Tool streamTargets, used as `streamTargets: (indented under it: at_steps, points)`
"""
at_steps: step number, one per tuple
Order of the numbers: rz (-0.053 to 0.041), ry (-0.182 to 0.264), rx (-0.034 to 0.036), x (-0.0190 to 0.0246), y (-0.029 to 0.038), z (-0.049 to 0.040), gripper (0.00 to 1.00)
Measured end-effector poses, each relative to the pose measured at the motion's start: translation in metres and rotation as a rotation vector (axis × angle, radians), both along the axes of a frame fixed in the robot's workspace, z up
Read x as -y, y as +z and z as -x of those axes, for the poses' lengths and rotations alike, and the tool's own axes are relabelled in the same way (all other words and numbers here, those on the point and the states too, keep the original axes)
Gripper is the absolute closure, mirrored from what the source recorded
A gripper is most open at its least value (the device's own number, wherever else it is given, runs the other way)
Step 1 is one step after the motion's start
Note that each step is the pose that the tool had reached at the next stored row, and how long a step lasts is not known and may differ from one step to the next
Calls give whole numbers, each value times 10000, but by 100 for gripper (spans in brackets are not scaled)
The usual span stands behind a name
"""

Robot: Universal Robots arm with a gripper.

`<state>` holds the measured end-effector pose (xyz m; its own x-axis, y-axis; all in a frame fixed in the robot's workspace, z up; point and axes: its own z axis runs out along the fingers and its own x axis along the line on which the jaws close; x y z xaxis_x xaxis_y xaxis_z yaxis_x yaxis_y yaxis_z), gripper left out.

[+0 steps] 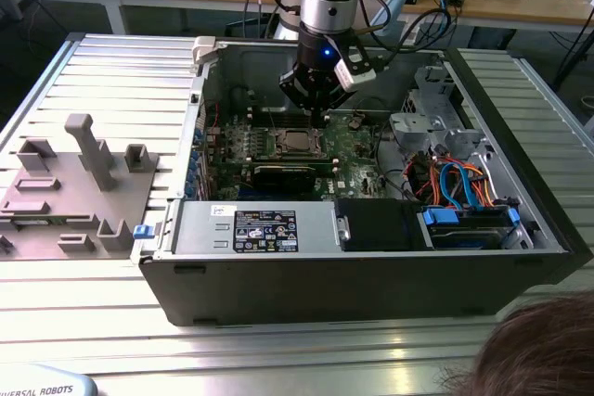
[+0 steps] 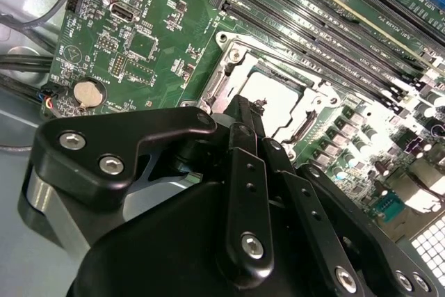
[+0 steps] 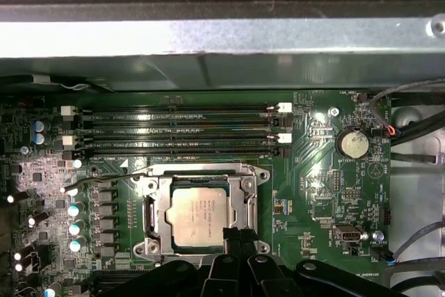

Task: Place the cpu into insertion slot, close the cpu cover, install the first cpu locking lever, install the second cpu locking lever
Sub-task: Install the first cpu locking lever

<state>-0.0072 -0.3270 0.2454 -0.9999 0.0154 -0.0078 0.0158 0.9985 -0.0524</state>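
- The gripper (image 1: 316, 107) hangs low inside the open computer case (image 1: 371, 275), its black fingers (image 2: 245, 145) drawn close together with no visible gap; they hold nothing.
- In the second wrist view the fingertips sit just over the rim of the cpu cover (image 2: 233, 67), at the edge of the socket; whether they touch the metal cannot be told.
- In the first wrist view the gripper (image 3: 235, 236) tips appear at one corner of the cpu (image 3: 200, 216), overlapping the cover frame (image 3: 163, 217) there.
- The cpu, silver-grey top up, lies flat in the insertion slot (image 3: 201, 215), and the cover is folded down around it, the chip showing through its square window.
- A thin wire locking lever (image 3: 104, 180) runs along the side of the socket nearest the memory slots (image 3: 177, 130) and juts out past the socket's corner, over the board; whether it is latched cannot be told.
- The socket sits near the middle of the green motherboard (image 1: 353, 150), which lies on the floor of the case toward its back wall.
- A coin battery (image 3: 352, 145) sits on the board well apart from the socket.
- Along the case's front edge lies a power supply (image 1: 255, 229); drive bays with blue and orange cables (image 1: 459, 183) fill the corner at the exterior view's right.
- The case rests on a ribbed metal table (image 1: 102, 312), with a grey parts fixture (image 1: 74, 192) beside it near the table's edge at the exterior view's left.
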Motion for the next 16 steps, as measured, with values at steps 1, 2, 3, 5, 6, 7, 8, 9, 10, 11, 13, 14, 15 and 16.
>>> streamTargets:
  at_steps: [1,2,3,5,6,7,8,9,10,11,13,14,15,16]
  points:
    - [0,9,0,0,0,0,89]
    - [0,14,0,0,0,0,89]
    - [-1,28,0,0,0,0,89]
    - [0,50,0,0,0,0,89]
    - [0,58,0,0,0,0,89]
    - [0,67,0,0,0,0,89]
    - [0,76,0,0,0,0,89]
    - [0,85,0,0,0,0,89]
    - [-1,93,0,0,0,0,89]
    - [0,103,0,0,0,0,89]
    - [-1,119,0,0,0,0,89]
    - [0,129,0,0,0,0,89]
    - [-1,147,0,0,0,0,89]
    - [0,161,0,0,0,0,89]
